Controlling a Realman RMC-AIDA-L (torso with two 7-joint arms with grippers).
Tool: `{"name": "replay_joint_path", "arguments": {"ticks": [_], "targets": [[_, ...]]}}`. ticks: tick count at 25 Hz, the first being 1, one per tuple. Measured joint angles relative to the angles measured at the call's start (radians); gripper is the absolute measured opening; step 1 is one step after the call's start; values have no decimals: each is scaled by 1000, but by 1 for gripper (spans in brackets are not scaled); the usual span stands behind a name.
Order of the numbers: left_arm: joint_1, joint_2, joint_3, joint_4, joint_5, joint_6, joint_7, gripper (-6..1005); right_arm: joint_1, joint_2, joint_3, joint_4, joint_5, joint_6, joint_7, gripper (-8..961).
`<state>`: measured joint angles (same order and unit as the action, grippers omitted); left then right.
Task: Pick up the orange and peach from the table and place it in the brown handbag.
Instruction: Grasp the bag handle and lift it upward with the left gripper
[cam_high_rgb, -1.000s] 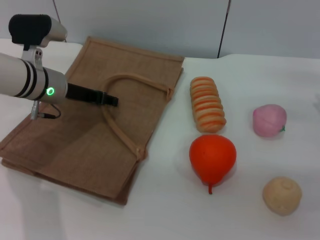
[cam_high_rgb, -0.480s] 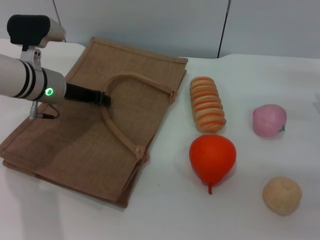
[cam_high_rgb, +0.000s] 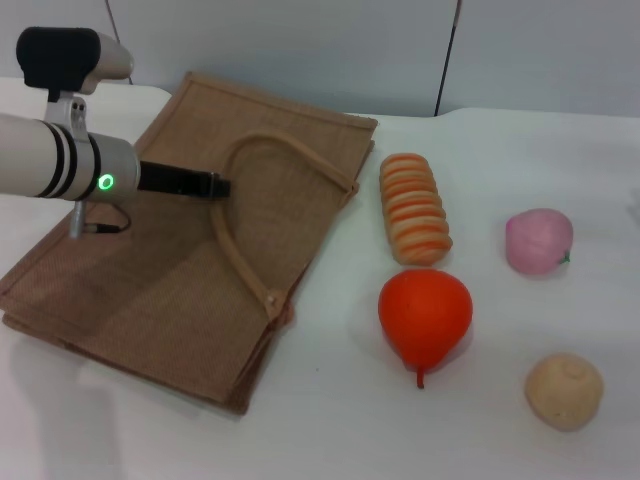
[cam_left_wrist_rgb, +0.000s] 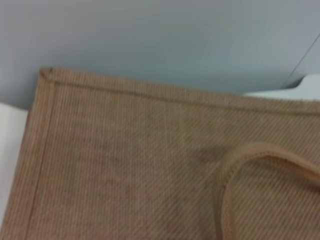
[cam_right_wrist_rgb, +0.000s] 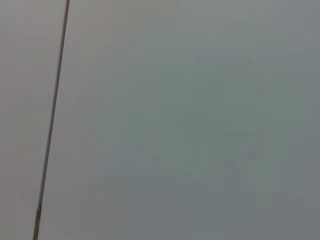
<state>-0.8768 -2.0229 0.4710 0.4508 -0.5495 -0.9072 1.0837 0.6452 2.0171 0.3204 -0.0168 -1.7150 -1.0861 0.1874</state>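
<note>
A white surface (cam_high_rgb: 330, 420) lay before a pale grey wall (cam_high_rgb: 300, 50). The bag (cam_high_rgb: 150, 290) lay flat on the left part of the surface, its mouth edge toward the right, with one loop handle (cam_high_rgb: 240, 235) curving across its upper face. The left gripper (cam_high_rgb: 218, 186) reached in from the left over the bag, its dark tip at the left bend of the handle; whether it was clenched on the handle or released could not be told. The left wrist view showed only the bag's weave, a far corner (cam_left_wrist_rgb: 47, 74) and part of the handle loop (cam_left_wrist_rgb: 235, 165). The orange (cam_high_rgb: 424, 316) rested right of the bag, well apart from it, its stem pointing toward the near edge. A striped bread loaf (cam_high_rgb: 413, 207) lay just beyond the orange, on its far side. The peach (cam_high_rgb: 538, 241) sat farther right, apart from both the loaf and the orange. A beige ball (cam_high_rgb: 564, 391) sat near the front right. The right gripper was out of view; its wrist view showed only the wall.
</note>
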Motion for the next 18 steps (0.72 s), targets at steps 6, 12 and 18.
{"name": "replay_joint_path", "arguments": {"ticks": [6, 12, 18], "targets": [[44, -3, 0, 0, -200, -27, 151, 127, -3, 0, -5, 0, -2, 0, 0, 879], [109, -4, 0, -3, -451, -109, 337, 125, -3, 0, -28, 3, -37, -9, 0, 880], [173, -6, 0, -52, -735, -226, 606, 124, 7, 0, -40, 6, -138, -10, 0, 879]]}}
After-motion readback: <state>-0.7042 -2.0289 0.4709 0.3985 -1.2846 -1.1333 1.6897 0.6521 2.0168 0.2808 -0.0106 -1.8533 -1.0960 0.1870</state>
